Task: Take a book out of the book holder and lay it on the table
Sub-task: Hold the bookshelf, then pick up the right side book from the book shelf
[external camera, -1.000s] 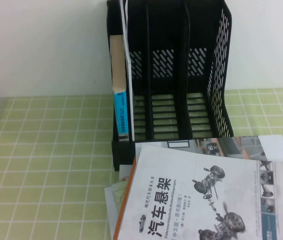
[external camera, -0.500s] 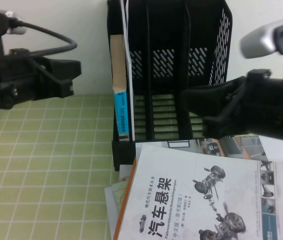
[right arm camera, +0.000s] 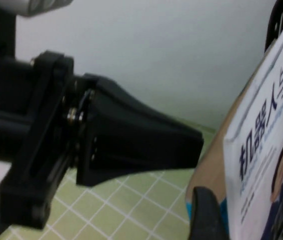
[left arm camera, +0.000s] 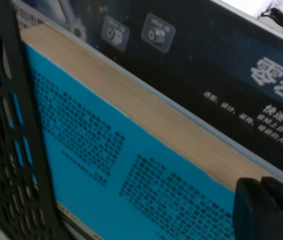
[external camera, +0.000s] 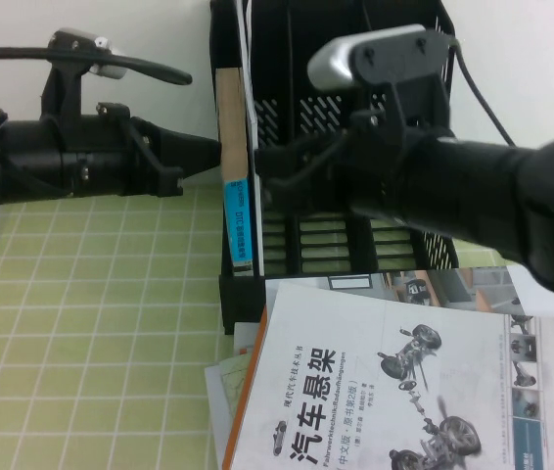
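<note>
The book (external camera: pixel 246 93) stands upright in the leftmost slot of the black book holder (external camera: pixel 297 39), showing only a thin white edge from above. Its pale cover with the suited man shows in the right wrist view (right arm camera: pixel 264 145), its dark blue cover in the left wrist view (left arm camera: pixel 206 65). My right gripper (external camera: pixel 263 163) is at that slot, open; one finger (right arm camera: pixel 209 215) lies beside the pale cover, the other is hidden. My left gripper (external camera: pixel 213 152) is shut, its tip (left arm camera: pixel 261 187) against the tan pages of the thick blue-spined book (external camera: pixel 228 108).
The thick book (left arm camera: pixel 106 165) leans beside the magazine against the holder's perforated wall (left arm camera: pixel 1 125). A white book with car suspension parts (external camera: pixel 375 382) lies on other papers in front of the holder. Green checked table (external camera: pixel 91 313) lies to the left.
Both arms have swung in from the sides to the holder's left slot. The left tip now touches the thick book, the right gripper reaches the magazine. The books have not moved.
</note>
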You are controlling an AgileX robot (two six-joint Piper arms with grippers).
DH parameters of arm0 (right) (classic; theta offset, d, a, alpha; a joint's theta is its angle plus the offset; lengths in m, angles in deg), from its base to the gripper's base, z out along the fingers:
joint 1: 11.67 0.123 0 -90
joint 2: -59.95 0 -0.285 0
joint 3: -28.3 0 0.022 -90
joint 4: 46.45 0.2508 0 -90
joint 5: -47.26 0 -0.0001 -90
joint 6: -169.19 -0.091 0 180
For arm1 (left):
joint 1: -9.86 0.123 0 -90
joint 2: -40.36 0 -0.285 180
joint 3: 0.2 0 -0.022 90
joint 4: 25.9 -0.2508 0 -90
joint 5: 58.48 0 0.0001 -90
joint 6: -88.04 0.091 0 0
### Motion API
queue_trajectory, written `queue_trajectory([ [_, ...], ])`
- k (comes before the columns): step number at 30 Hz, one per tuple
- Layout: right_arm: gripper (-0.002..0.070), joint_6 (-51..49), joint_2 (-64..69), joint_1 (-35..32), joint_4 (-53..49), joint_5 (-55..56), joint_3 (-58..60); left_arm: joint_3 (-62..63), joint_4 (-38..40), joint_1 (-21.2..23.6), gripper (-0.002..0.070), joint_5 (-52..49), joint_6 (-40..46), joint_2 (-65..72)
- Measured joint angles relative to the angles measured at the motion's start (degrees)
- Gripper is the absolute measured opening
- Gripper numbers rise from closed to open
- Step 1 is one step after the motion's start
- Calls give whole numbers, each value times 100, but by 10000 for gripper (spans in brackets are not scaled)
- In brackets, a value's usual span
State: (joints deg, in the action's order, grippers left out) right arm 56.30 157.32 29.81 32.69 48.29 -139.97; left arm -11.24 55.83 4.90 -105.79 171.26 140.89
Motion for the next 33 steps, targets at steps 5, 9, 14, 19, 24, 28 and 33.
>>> queue_trajectory([
  [5, 402, 0, 520, 0, 55, 81, -577, 0, -44, 0, -3, 91, 23, 12],
  [9, 404, 0, 872, 0, 64, 185, -777, 0, -78, 0, -3, 145, 22, 12],
  [14, 405, 0, 1138, 0, 64, 964, -834, 0, -78, 0, -3, 167, 22, 12],
  [19, 382, -333, 1385, 0, -469, 1485, -907, 0, -92, 0, -3, 167, 22, 12],
  [24, 261, -1317, 1495, 0, -1389, 1497, -965, 0, -92, 0, -3, 167, 22, 12],
  [28, 117, -1930, 1543, 0, -1968, 1462, -978, 0, -92, 0, -3, 167, 34, 12],
  [33, 27, -2091, 1506, 0, -2201, 1328, -978, 0, -92, 0, -3, 167, 2, 12],
])
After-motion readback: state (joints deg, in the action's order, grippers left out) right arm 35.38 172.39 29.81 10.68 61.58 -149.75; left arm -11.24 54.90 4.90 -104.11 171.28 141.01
